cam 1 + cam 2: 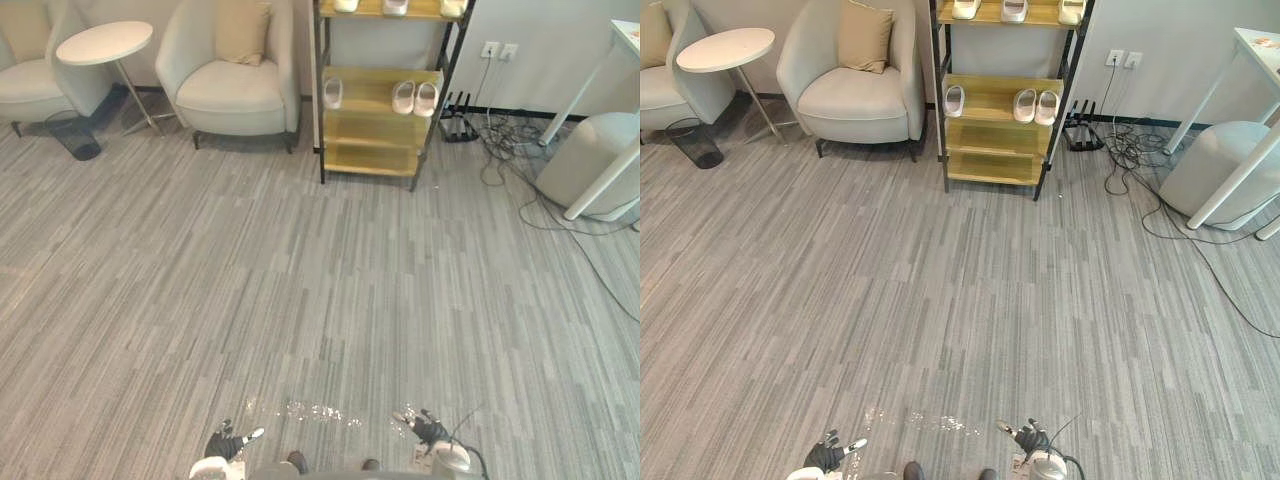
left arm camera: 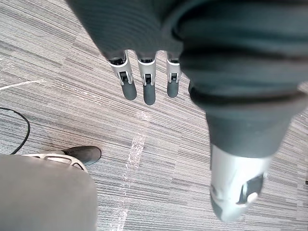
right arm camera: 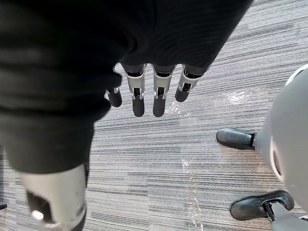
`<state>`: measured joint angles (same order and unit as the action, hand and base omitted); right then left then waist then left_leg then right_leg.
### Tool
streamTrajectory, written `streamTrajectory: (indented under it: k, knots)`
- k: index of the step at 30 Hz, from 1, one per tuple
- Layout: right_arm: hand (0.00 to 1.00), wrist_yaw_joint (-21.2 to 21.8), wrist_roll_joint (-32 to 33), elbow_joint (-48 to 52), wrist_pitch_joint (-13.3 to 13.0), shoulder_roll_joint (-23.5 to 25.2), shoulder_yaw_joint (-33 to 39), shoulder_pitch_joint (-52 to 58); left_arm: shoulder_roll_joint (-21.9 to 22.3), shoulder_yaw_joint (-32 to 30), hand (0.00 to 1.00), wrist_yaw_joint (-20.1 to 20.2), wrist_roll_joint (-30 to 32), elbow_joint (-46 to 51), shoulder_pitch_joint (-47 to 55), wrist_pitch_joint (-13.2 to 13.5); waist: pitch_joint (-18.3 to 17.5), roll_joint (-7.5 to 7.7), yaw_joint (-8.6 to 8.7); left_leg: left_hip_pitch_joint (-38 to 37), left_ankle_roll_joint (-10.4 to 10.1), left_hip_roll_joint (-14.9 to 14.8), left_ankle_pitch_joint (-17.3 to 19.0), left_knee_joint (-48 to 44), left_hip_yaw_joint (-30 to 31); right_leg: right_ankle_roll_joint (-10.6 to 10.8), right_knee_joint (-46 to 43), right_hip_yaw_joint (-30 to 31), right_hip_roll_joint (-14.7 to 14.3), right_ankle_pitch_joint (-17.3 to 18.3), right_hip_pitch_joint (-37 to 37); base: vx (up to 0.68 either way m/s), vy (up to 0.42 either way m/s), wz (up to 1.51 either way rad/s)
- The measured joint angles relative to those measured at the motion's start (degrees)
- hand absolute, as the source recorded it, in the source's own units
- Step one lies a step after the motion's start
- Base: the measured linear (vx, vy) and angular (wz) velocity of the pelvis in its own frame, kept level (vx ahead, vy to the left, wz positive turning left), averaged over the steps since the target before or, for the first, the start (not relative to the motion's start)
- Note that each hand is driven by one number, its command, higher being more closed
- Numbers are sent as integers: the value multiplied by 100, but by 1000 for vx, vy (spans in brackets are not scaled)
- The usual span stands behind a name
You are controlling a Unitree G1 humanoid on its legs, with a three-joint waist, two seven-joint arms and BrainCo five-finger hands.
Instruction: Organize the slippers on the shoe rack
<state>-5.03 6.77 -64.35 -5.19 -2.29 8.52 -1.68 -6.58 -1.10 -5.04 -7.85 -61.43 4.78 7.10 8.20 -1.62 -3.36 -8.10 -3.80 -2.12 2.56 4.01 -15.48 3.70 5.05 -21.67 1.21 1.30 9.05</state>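
Grey floor (image 1: 300, 300) stretches wide between the robot and the rack (image 1: 372, 132), which stands well apart against the far wall. On its middle shelf lie slippers (image 1: 414, 97) — a pair side by side toward the right, and a lone slipper (image 1: 333, 92) at the left. More line the top shelf (image 1: 988, 14). The left hand (image 2: 148, 86) and right hand (image 3: 159, 96) hang low over the floor, fingers straight and slack, holding nothing. This looks like the approach step — the next move calls for walking up to the rack until a hand can reach the lone slipper.
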Motion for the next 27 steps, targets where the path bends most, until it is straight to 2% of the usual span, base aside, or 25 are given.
streamTrajectory:
  k: [3, 13, 22, 23, 24, 25, 26, 27]
  knots:
    - [0, 1, 0, 19, 2, -3, 3, -9, 0, 3, 0, 21, -1, 3, -44, 4, 98, -18, 0, 2, 0, 1, 0, 7, -3, -2, 3, 7, -1, -1, -12, -45, -16, -3]
    - [0, 1, -1, 23, 2, -1, -20, -6, -6, 8, 0, 23, -14, -3, -51, 9, 106, -4, -3, 0, 35, 3, -20, 83, -126, -65, 40, 12, -13, -40, -102, -27, -12, -7]
    - [0, -11, -5, 24, 2, 9, -35, -6, -89, 59, 0, 12, -13, -8, -106, 16, 173, 113, 13, -1, 44, 2, -10, 88, -142, -77, 47, -20, -15, -45, -104, 1, -2, 0]
    - [0, -20, -5, 29, 1, 9, -78, -5, -110, 57, 0, 4, -15, -10, -125, 16, 195, 149, 14, 24, 53, -14, 52, 2, -181, -85, 45, 5, -18, -39, -101, 4, -19, -9]
    - [0, -27, -3, 36, 0, 22, -146, -1, -150, 52, 0, -8, -16, -5, -162, 22, 227, 217, 7, 260, 54, -79, 360, -544, -235, -132, 43, 36, 2, -4, -96, 2, -27, -12]
    - [0, -28, -3, 37, 0, 20, -173, -1, -158, 52, 0, -9, -16, -5, -169, 23, 231, 221, 6, 325, 49, -109, 451, -718, -255, -153, 43, 39, 3, 16, -95, 1, -35, -28]
    - [0, -31, 0, 60, -3, 10, -245, 1, -173, 52, 0, -20, -17, -6, -185, 23, 244, 195, 10, 667, 20, -297, 910, -1596, -311, -295, 44, 49, -30, 149, -91, 6, -39, -28]
    - [0, -33, 2, 78, -8, -6, -259, 1, -162, 55, 0, -21, -18, -5, -187, 23, 246, 149, 10, 797, 0, -396, 1038, -1940, -349, -273, 46, 53, -57, 173, -92, 5, -23, -33]
